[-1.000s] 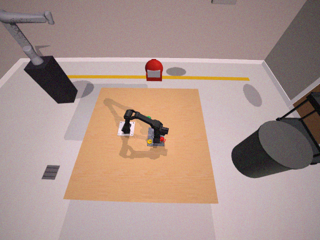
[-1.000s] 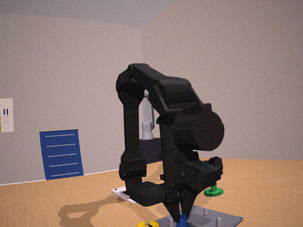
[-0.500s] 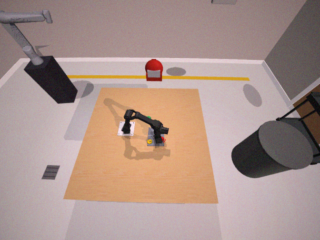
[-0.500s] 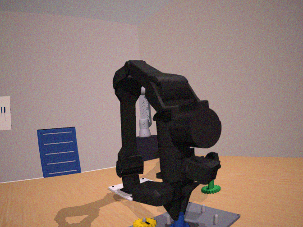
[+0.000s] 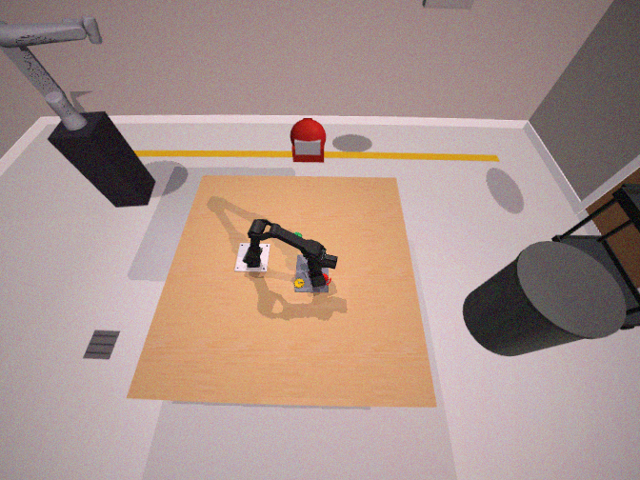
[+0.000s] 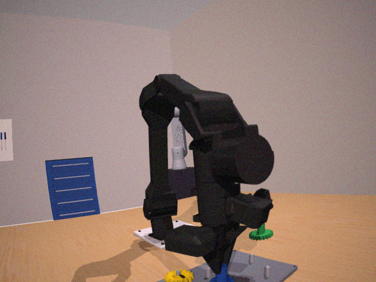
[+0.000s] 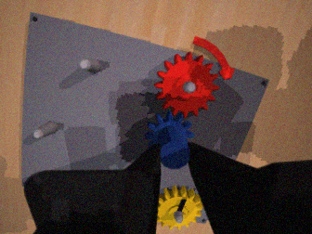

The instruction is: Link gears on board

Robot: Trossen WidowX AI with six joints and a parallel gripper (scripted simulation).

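Observation:
The grey board (image 5: 300,264) (image 6: 282,269) (image 7: 46,97) lies under my gripper (image 6: 221,269) (image 7: 173,149). The gripper is shut on the upright stem of the blue gear (image 6: 222,278) (image 7: 168,129). The blue gear is low over the board, its teeth beside those of the red gear (image 7: 174,95); whether it sits flat on a peg is hidden. The yellow gear (image 5: 296,283) (image 6: 173,276) (image 7: 168,213) shows beyond the stem in the wrist view. Empty pegs (image 6: 250,258) (image 6: 267,271) (image 7: 84,64) (image 7: 38,134) stand away from these gears, and another peg (image 6: 208,272) stands between yellow and blue in the exterior view.
A loose green gear (image 5: 297,234) (image 6: 261,234) stands on the wooden table (image 5: 232,350), off the board. The red arrow (image 7: 215,56) curves beside the red gear. The arm's white base plate (image 5: 242,264) is left of the board in the top view.

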